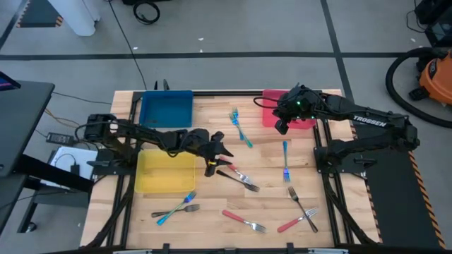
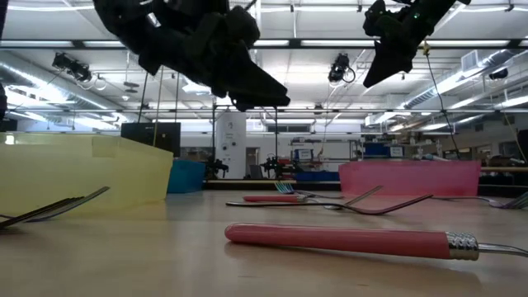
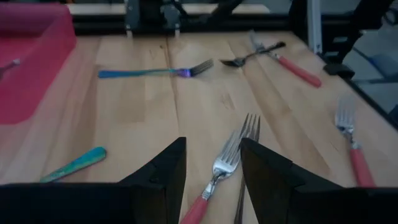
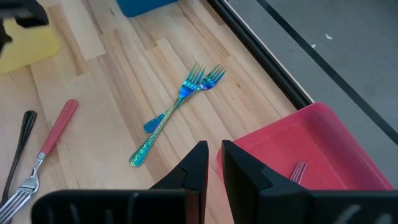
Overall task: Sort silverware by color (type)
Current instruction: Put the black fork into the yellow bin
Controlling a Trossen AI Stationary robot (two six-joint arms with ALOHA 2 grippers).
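From above, the left arm reaches across the table's middle, its left gripper (image 1: pixel 220 159) hovering with fingers spread, nothing held, just above a red-handled fork (image 1: pixel 238 176) and a black fork (image 1: pixel 237 181) lying diagonally, tines toward the right arm's side. The right gripper (image 1: pixel 282 127) hangs at the red tray (image 1: pixel 269 96), fingers nearly together, gripping nothing visible. Two teal forks (image 1: pixel 240 127) cross near the table's far middle; the blue tray (image 1: pixel 166 109) and yellow tray (image 1: pixel 164 173) sit beside the left arm.

The low view shows both grippers raised above the tabletop, a red handle (image 2: pixel 338 239) lying crosswise up front.

From the left wrist, the red-handled fork's tines (image 3: pixel 229 158) lie between the open fingers (image 3: pixel 165 171).

The right wrist view shows narrow-gapped fingers (image 4: pixel 194 165) at the red tray's edge (image 4: pixel 273 140), fork tines (image 4: pixel 298 170) inside the tray.
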